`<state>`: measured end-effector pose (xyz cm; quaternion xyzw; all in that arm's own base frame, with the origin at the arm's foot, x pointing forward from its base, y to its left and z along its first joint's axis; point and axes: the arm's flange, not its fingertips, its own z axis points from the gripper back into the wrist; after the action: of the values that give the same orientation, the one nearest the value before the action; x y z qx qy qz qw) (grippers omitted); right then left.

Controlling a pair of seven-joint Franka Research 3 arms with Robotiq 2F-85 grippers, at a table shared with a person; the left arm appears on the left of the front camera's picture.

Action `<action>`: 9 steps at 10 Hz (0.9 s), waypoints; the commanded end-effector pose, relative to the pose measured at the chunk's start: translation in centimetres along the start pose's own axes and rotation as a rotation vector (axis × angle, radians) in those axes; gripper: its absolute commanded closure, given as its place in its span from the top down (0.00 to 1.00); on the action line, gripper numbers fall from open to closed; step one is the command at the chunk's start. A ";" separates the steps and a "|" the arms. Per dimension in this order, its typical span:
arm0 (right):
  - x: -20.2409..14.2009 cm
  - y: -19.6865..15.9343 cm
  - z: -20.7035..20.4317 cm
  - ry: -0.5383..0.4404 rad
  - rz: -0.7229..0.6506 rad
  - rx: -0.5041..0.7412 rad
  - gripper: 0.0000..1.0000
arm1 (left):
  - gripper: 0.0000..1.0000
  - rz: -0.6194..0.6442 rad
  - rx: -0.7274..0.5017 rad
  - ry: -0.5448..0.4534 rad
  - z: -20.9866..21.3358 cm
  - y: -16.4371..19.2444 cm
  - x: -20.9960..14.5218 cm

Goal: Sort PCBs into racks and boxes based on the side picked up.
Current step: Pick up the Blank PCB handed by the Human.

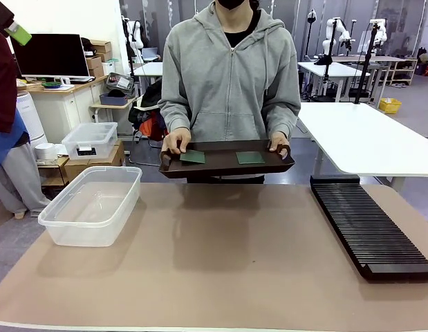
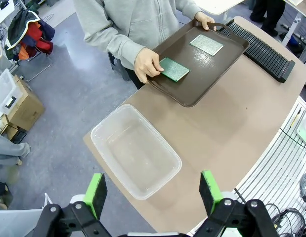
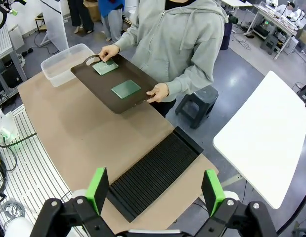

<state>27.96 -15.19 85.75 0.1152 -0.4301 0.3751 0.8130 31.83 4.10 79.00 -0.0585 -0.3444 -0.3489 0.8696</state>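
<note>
Two PCBs (image 1: pixel 193 157) lie on the person's tray (image 1: pixel 227 169), well ahead of the left tool (image 2: pixel 153 195) and right tool (image 3: pixel 155 195), both spread wide, empty; tub (image 1: pixel 92 207) and rack (image 1: pixel 369 228), nearer them, hold nothing; sorting seems unstarted.

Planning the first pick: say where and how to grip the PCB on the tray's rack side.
Probably from straight above with the right pincer, closing on two opposite edges of the PCB: it lies flat on the tray, thin, bare tray all round, the person's hand off it.
</note>
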 end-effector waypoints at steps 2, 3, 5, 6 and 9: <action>0.1 0.3 0.0 -0.001 0.004 0.002 1.00 | 1.00 0.004 -0.003 -0.001 0.0 0.0 -0.1; 0.1 0.3 0.0 -0.001 0.004 0.002 1.00 | 1.00 0.004 -0.003 -0.001 0.0 0.0 -0.1; 0.1 0.3 0.0 -0.001 0.004 0.002 1.00 | 1.00 0.004 -0.003 -0.001 0.0 0.0 -0.1; 0.1 0.3 0.0 -0.001 0.004 0.002 1.00 | 1.00 0.004 -0.003 -0.001 0.0 0.0 -0.1; 0.1 0.3 0.0 -0.001 0.004 0.002 1.00 | 1.00 0.004 -0.003 -0.001 0.0 0.0 -0.1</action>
<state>27.96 -15.19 85.76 0.1152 -0.4301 0.3751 0.8130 31.83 4.10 79.00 -0.0585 -0.3444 -0.3489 0.8696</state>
